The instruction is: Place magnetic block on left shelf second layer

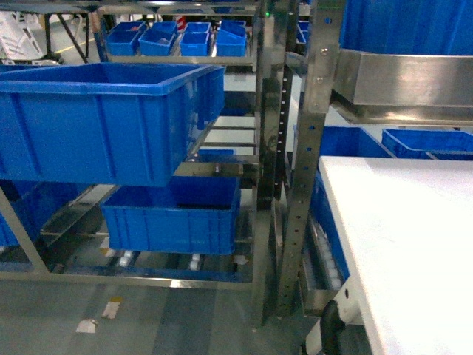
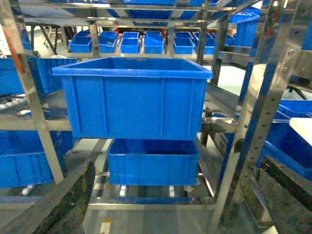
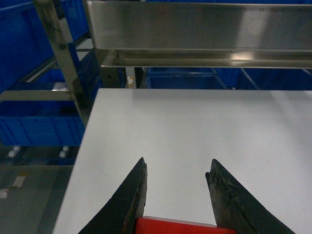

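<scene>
Right wrist view showed the right gripper (image 3: 178, 195) clenched on the red block (image 3: 175, 226) above the white table (image 3: 195, 126). The left gripper (image 2: 170, 204) hung released, facing the crate (image 2: 134, 100) on the left shelf's second layer. Better to lift the block high over the crate's near wall before releasing it.

Steel upright (image 1: 304, 159) stands between white tabletop (image 1: 406, 237) and large crate (image 1: 103, 118)

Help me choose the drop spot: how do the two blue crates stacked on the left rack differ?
The upper crate is wider and deeper than the lower crate. The upper crate sits on the higher tier and juts forward; the lower crate sits further back, near the floor. Both are blue plastic, open-topped.
</scene>
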`<state>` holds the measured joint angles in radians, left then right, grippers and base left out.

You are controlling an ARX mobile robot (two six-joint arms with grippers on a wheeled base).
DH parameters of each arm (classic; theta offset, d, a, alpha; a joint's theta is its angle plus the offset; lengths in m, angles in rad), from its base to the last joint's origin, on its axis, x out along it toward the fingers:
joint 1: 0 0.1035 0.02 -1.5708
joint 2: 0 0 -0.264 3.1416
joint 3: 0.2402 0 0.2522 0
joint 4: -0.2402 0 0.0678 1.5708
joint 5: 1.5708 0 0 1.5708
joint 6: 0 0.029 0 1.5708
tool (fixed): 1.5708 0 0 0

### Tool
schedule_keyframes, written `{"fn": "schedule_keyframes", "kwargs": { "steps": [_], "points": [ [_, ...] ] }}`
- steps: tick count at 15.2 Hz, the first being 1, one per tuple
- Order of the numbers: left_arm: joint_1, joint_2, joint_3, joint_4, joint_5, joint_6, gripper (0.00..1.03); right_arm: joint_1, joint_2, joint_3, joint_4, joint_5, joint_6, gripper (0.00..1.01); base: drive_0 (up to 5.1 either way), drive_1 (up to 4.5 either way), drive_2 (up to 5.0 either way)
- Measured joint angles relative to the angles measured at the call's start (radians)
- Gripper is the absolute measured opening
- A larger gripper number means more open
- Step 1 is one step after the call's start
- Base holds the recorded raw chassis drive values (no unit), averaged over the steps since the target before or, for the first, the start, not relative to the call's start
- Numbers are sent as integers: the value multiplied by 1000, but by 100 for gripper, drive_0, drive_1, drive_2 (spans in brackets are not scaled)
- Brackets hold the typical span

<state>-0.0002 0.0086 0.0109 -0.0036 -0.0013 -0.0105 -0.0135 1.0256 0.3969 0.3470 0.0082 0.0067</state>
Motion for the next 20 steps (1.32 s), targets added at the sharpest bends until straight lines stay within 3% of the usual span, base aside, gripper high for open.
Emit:
{"fn": "schedule_keyframes", "kwargs": {
  "steps": [20],
  "points": [
    [0, 0, 0, 1, 1, 0, 98, 0, 0, 0, 3, -1, 0, 33, -500, 246, 246]
  ]
}}
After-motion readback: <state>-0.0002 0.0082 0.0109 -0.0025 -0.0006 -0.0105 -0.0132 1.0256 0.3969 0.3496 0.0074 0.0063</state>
